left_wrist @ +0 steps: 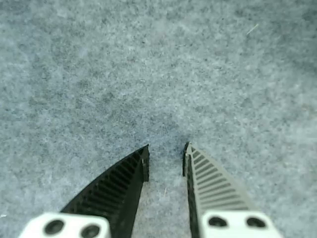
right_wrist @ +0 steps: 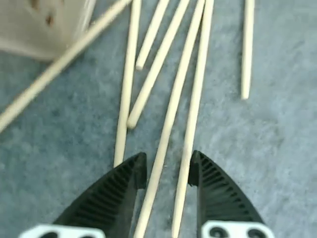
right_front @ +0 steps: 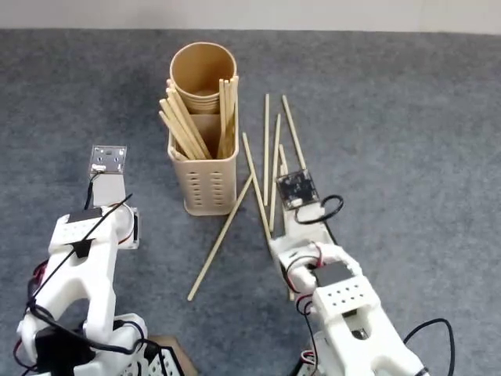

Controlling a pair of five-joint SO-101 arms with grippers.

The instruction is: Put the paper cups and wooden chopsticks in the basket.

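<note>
Right end effector (right_wrist: 167, 166) is released. Its jaws are parted and straddle two loose chopsticks (right_wrist: 171, 116) that lie flat on the table (right_front: 407, 117). Both sticks run lengthwise out from between the jaws, away from the arm, so closing would pinch across their width. The stick on one side looks to be touching its jaw; the other has a small gap. Nothing is clamped yet, as far as I can judge.

More loose chopsticks (right_front: 267, 141) fan out just beside those two, all to the right of the basket (right_front: 207, 184) and roughly parallel. One long stick (right_front: 223, 235) lies diagonally with its upper end near the basket's base.

The basket stands upright. The paper cups (right_front: 202, 70) are already nested in its far compartment, and a bundle of chopsticks (right_front: 184, 125) stands in the near one.

Left end effector (left_wrist: 166, 153) is also released, jaws slightly apart over bare table. It sits on the far side of the basket, well apart from the loose sticks.

The right arm is clearly nearer. The next move likely turns on closing on the straddled pair, lifting, then swinging left to the basket. Risk: picking up two sticks at once, one could slip out.
</note>
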